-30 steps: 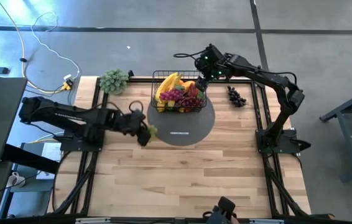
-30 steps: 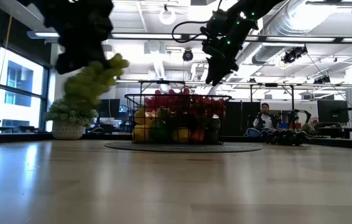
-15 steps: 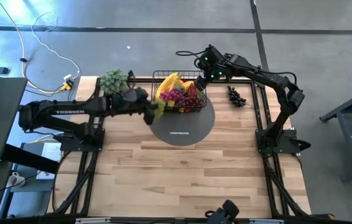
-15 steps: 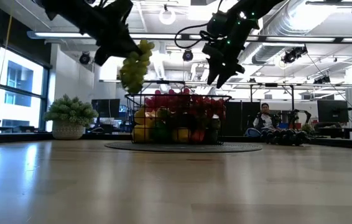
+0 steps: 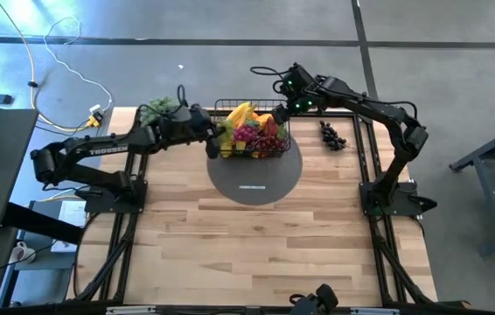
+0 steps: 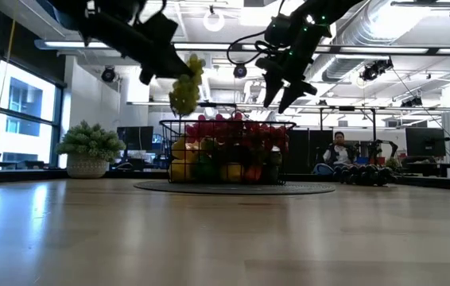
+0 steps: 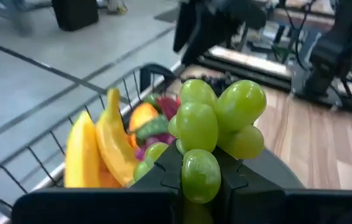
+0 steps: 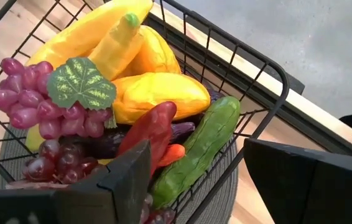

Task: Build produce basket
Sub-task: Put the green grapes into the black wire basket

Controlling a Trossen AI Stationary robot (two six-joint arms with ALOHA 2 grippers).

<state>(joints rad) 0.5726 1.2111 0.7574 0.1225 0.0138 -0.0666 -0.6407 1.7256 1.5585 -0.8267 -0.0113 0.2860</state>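
The black wire basket (image 5: pixel 275 150) stands on a round grey mat (image 5: pixel 256 182), heaped with bananas (image 8: pixel 111 34), purple grapes (image 8: pixel 36 102), a cucumber (image 8: pixel 198 146) and a red pepper (image 8: pixel 148 127). My left gripper (image 5: pixel 211 138) is shut on a bunch of green grapes (image 6: pixel 184 89) just above the basket's left rim (image 6: pixel 165 125). My right gripper (image 5: pixel 288 105) hovers open over the basket's far right corner (image 8: pixel 269 68), touching nothing. My left gripper pinches the green grape bunch between its two fingers (image 7: pixel 166 171) at the bunch's near end (image 7: pixel 199 174), coming slanting down from the table's left. The rest of the bunch (image 7: pixel 226 118) sticks out past the fingertips and hangs lifted clear above the basket's left side.
A dark grape bunch (image 5: pixel 333 134) lies on the table right of the basket. The grey-green leafy bunch (image 5: pixel 162 109) sits at the far left corner, close behind my left arm. The near half of the wooden table (image 5: pixel 256 245) is open. A person (image 6: pixel 338 151) sits in the room beyond.
My left gripper has carried the green grapes from beside the mat's left edge toward the far edge and right, rising up to the basket's left rim. The grapes have stayed hanging from the shut fingers. My right gripper has turned somewhat in place.
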